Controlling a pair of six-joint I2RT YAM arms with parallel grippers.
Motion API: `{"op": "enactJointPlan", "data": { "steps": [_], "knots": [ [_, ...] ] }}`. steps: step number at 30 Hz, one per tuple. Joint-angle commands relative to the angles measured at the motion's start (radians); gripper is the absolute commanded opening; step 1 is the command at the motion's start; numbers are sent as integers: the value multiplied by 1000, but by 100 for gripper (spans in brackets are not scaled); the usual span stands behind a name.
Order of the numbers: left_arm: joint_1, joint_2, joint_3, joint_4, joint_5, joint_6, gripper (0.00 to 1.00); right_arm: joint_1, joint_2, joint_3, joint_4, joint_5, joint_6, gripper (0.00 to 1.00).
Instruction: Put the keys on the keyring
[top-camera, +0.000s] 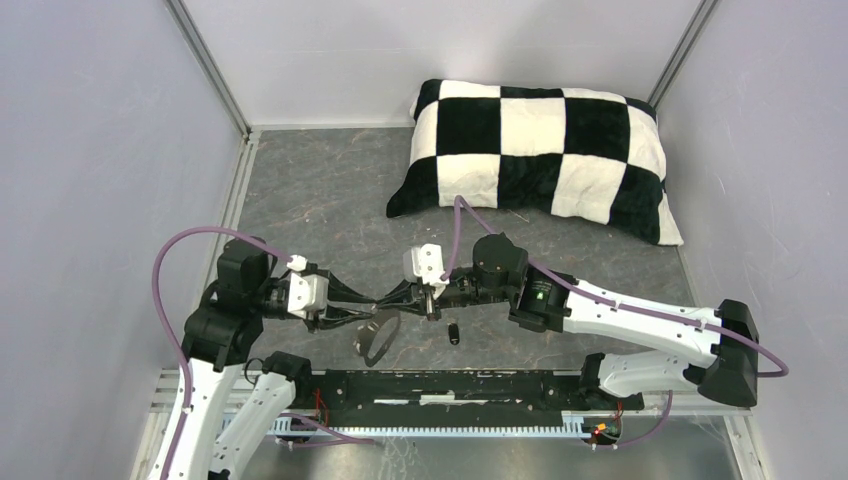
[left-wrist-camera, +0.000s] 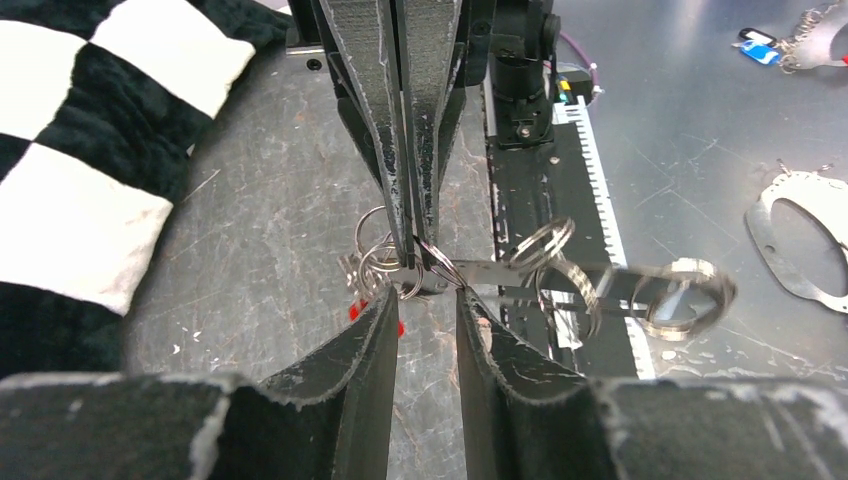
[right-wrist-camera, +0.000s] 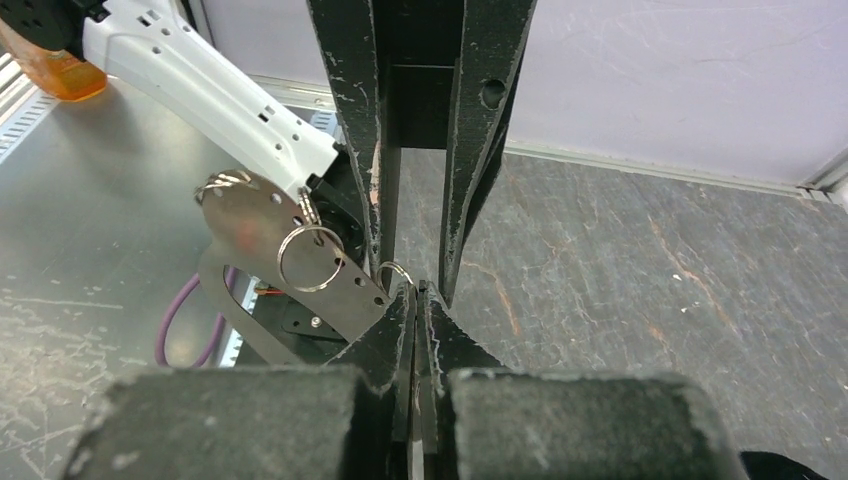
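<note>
We are seeing the keyring (top-camera: 377, 338), a flat grey fob, hanging in the air above the table (top-camera: 320, 190) near its front edge, just below where the two grippers are meeting. It is carrying several split rings (left-wrist-camera: 545, 240) threaded along its body. A cluster of small rings and keys (left-wrist-camera: 372, 268) with a red tag (left-wrist-camera: 355, 311) is bunching at its narrow end. A black-tagged key (top-camera: 453, 333) is lying alone on the table just right of the fob.

The left gripper (left-wrist-camera: 426, 297) is standing partly closed, its fingertips bracketing the fob's narrow end but not yet gripping it. The right gripper (right-wrist-camera: 414, 292) is pressing its fingers fully together with the tips in the ring cluster; we cannot tell whether a ring is pinched there. Both arms are reaching inward from the sides with forearms low, their fingers pointing tip to tip. The checked pillow (top-camera: 535, 150) is lying at the back.
</note>
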Motion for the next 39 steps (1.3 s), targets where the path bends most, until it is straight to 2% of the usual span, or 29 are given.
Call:
{"op": "enactJointPlan", "data": {
  "steps": [1, 10, 14, 18, 23, 26, 29, 33, 39],
  "knots": [
    [-1, -17, 4, 141, -46, -106, 35, 9, -19, 6, 20, 20, 1, 0],
    [-1, -30, -20, 239, -94, -248, 35, 24, -12, 13, 15, 28, -7, 0],
    [-1, -41, -39, 309, -148, -289, 29, 31, -10, 8, 32, 14, 7, 0],
    [-1, -48, -48, 336, -199, -315, 19, 33, -24, -22, 73, 3, 33, 0],
    [-1, -61, -55, 358, -172, -327, 15, 33, -26, -41, 96, -2, 56, 0],
    [-1, -69, -57, 346, -92, -328, 16, 33, -27, -44, 102, 2, 62, 0],
    [-1, -70, -36, 223, -34, -210, 19, 33, -36, -45, 89, 36, 54, 0],
    [-1, -74, -16, 136, -71, -117, 24, 33, -61, -52, 63, 80, 35, 1],
    [-1, -53, 18, -34, -42, 38, 29, 34, -73, -57, 40, 104, 22, 0]
  ]
}}
